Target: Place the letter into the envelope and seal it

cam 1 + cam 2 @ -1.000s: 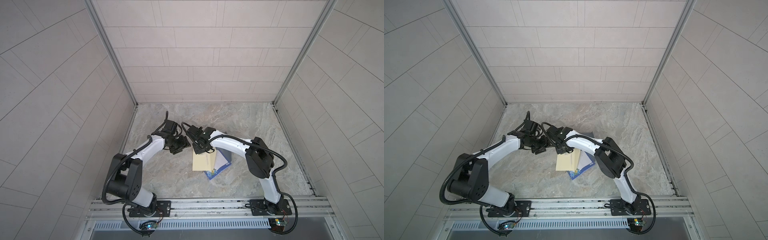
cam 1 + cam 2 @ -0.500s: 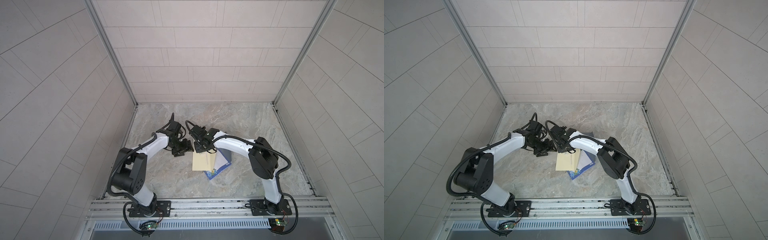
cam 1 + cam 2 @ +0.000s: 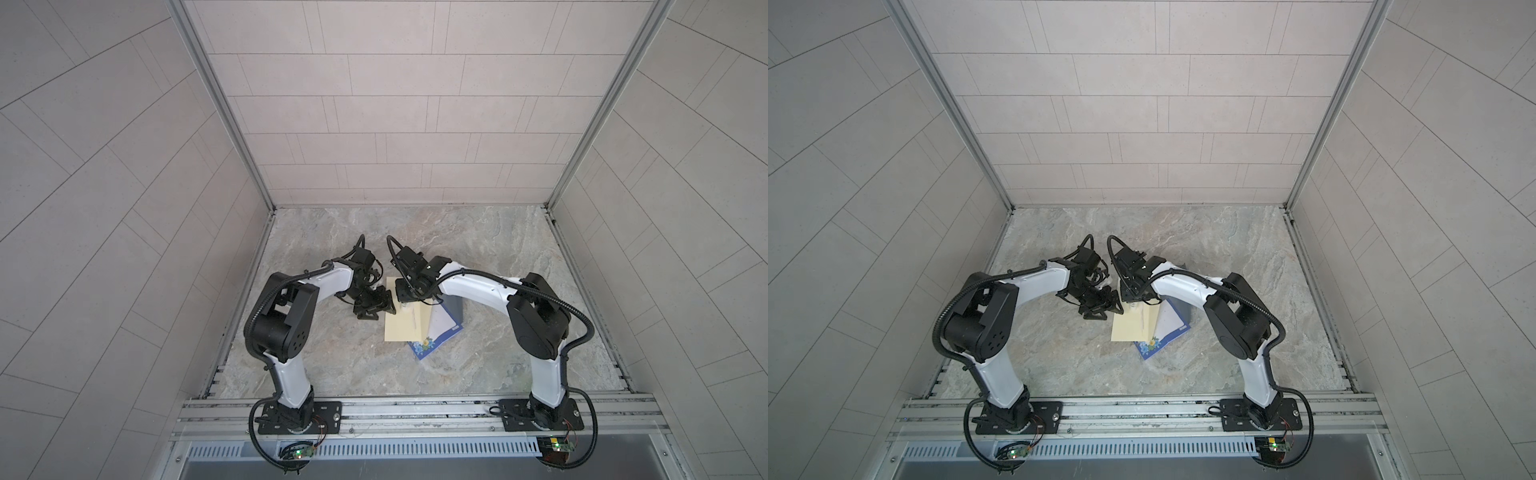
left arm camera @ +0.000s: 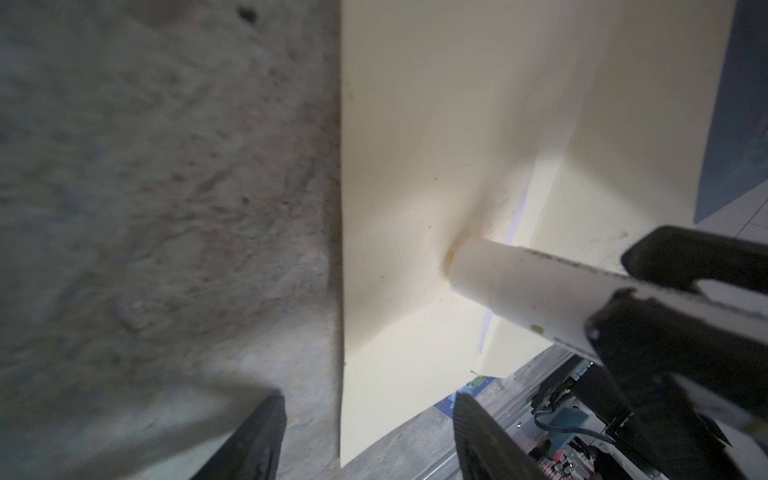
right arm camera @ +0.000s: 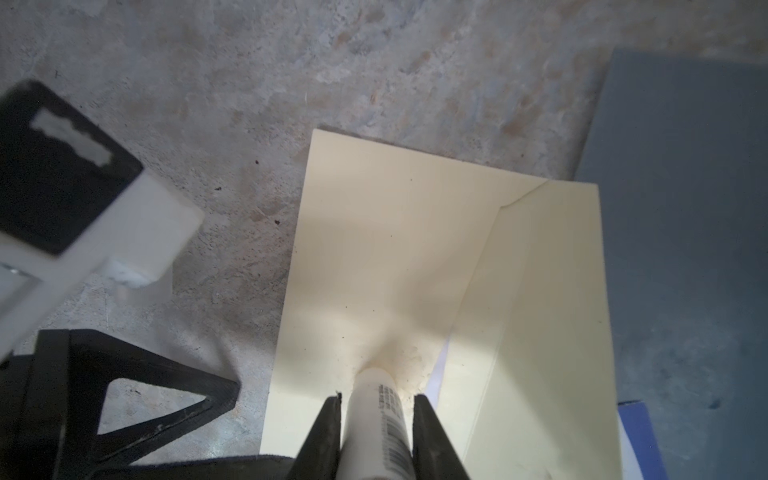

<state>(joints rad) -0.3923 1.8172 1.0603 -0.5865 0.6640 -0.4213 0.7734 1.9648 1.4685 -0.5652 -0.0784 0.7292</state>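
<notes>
1 cream envelope (image 3: 405, 326) lies on the marble table (image 3: 478, 249), flap open. My right gripper (image 5: 376, 401) pinches a white glue stick (image 5: 380, 424), tip on the envelope. My left gripper (image 4: 368, 399), fingers spread, sits at its 9 o'clock edge; a blue-edged sheet (image 3: 442, 330) lies at 4 o'clock.

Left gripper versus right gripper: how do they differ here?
The left gripper is open and empty; the right gripper is shut on a white glue stick. The left gripper sits at the side edge of the envelope; the right gripper presses the stick's tip onto its face. Both are low and close together.
</notes>
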